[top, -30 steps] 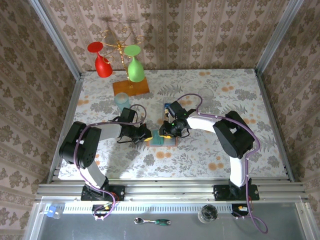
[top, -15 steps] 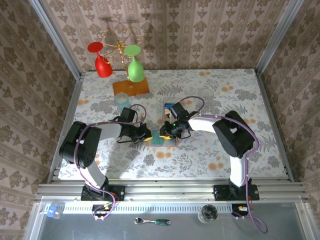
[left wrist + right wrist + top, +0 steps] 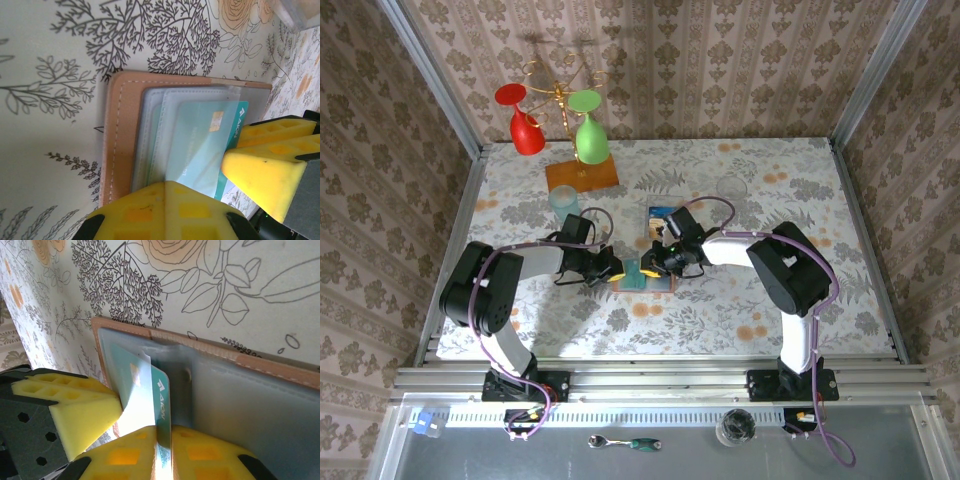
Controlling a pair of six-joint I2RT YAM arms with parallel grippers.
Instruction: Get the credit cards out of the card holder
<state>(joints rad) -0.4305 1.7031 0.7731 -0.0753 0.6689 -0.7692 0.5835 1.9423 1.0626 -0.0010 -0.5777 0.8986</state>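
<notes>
Teal credit card (image 3: pixel 132 385) sticks partly out of the clear pocket of the tan card holder (image 3: pixel 117 140), which lies open mid-table between the arms. The right gripper (image 3: pixel 159 437) is closing on the card's free end, likely to draw it rightward. The left gripper (image 3: pixel 167 195), pads together, presses the holder's left side, apparently pinning it against that pull.

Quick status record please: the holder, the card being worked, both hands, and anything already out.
card holder: open, lying flat on the table, lining up
teal card: partly in its pocket, one end sticking out
right hand: closing on the teal card's free end
left hand: fingers together, tip over the holder's edge; pinning or gripping unclear
already out: a blue card and a tan one in a clear box beyond the holder
</notes>
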